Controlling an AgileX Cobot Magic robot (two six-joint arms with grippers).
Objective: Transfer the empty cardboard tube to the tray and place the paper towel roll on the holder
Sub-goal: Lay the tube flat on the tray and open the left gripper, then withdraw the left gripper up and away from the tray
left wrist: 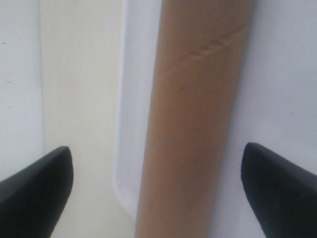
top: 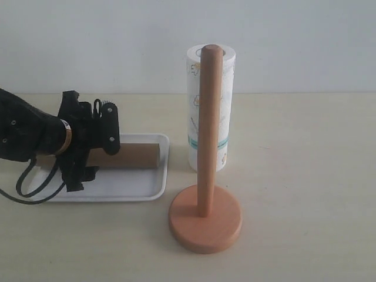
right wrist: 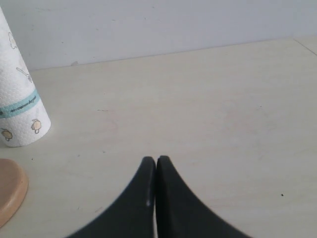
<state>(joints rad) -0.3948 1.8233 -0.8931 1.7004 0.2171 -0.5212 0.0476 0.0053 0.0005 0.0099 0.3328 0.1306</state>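
Left pincer (top: 94, 157) (left wrist: 156, 166) of mine is standing wide open, hovering over the tray (top: 141, 191) (left wrist: 130, 124) and gripping nothing. Its two fingers (left wrist: 39, 193) are straddling the empty cardboard tube (top: 138, 155) (left wrist: 198, 99) with clear space on each side, touching it nowhere. The tube is lying on its side inside the tray, running along the rim that faces the far edge of the desk (top: 305, 176) (right wrist: 198, 99), with one end close to the tray's right rim. The tray itself is sitting flat on the left part of the desk.

I am keeping my right pincer (right wrist: 156, 166) closed, its tips pressed together with nothing between them, over bare desk on the right side; the exterior view is not showing it.

The holder (top: 205, 226) (right wrist: 10, 191) is standing upright near the middle of the desk, toward the near edge, its dowel bare. The paper towel roll (top: 228, 106) (right wrist: 17, 109) is standing on end just behind it, toward the far edge, teal band low, near the holder's round base but not touching it.
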